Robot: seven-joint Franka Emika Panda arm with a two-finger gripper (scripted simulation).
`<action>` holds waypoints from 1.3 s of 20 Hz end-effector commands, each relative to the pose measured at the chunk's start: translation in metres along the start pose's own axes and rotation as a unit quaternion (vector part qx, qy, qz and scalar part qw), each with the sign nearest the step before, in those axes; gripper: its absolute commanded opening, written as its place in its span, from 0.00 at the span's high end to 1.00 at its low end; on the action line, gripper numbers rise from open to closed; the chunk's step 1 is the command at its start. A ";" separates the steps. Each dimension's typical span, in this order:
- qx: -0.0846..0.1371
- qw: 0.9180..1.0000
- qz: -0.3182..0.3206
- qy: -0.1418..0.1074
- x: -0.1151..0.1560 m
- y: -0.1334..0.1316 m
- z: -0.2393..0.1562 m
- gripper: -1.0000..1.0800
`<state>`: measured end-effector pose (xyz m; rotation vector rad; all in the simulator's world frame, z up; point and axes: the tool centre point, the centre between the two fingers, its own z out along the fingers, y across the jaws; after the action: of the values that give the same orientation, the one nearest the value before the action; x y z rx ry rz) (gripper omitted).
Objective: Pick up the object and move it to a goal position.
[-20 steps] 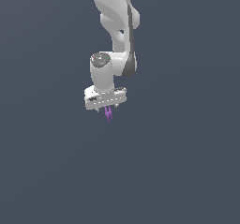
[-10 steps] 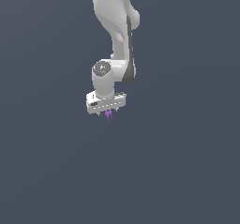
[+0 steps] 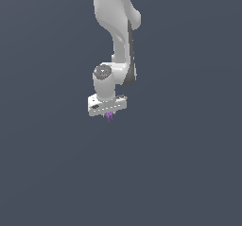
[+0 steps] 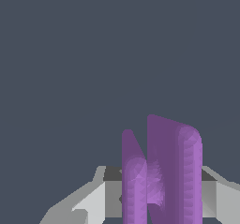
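Observation:
The object (image 3: pixel 109 117) is a tiny bright purple thing with thin prongs. It pokes out just below my white gripper (image 3: pixel 109 115) in the exterior view. In the wrist view the object (image 4: pixel 161 171) shows large as two upright purple prongs, set between the grey-white fingers (image 4: pixel 89 204). The gripper is shut on it and has not lifted it yet. The fingertips are mostly hidden by the gripper body in the exterior view. No goal marker shows.
The white arm (image 3: pixel 116 26) comes down from the top of the exterior view. All around is a plain dark grey background with no other objects, edges or surfaces showing.
The gripper has sunk a little over the purple object. Less of the object shows below the gripper than a second ago.

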<state>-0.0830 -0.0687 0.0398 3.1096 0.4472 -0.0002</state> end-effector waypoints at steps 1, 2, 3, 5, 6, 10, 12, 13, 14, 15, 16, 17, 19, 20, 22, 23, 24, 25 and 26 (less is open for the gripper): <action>0.000 1.000 0.000 0.000 0.000 0.000 0.000 1.00; 0.000 1.000 0.000 0.000 0.000 0.000 0.000 1.00; 0.000 1.000 0.000 0.000 0.000 0.000 0.000 1.00; 0.000 1.000 0.000 0.000 0.000 0.000 0.000 1.00; 0.000 1.000 0.000 0.000 0.000 0.000 0.000 1.00; 0.000 1.000 0.000 0.000 0.000 0.000 -0.004 1.00; 0.000 1.000 0.000 0.000 -0.001 -0.001 -0.008 1.00; 0.000 1.000 0.000 0.000 -0.002 -0.001 -0.011 1.00; 0.000 1.000 0.000 0.000 -0.002 -0.001 -0.015 1.00; 0.000 1.000 0.000 0.000 -0.003 -0.002 -0.019 1.00; 0.000 1.000 0.000 0.000 -0.003 -0.002 -0.023 1.00; 0.000 1.000 0.000 0.000 -0.004 -0.003 -0.028 1.00; 0.000 1.000 0.000 0.000 -0.005 -0.004 -0.040 1.00; 0.000 1.000 0.000 0.000 -0.006 -0.005 -0.046 1.00; 0.000 1.000 0.000 0.000 -0.008 -0.007 -0.061 1.00; 0.000 1.000 0.000 0.000 -0.009 -0.008 -0.069 1.00; 0.000 1.000 0.000 0.000 -0.010 -0.008 -0.078 1.00; 0.000 1.000 0.000 0.000 -0.011 -0.009 -0.087 1.00; 0.000 1.000 0.000 0.000 -0.013 -0.010 -0.096 1.00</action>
<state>-0.0958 -0.0632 0.1220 3.1096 0.4468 -0.0006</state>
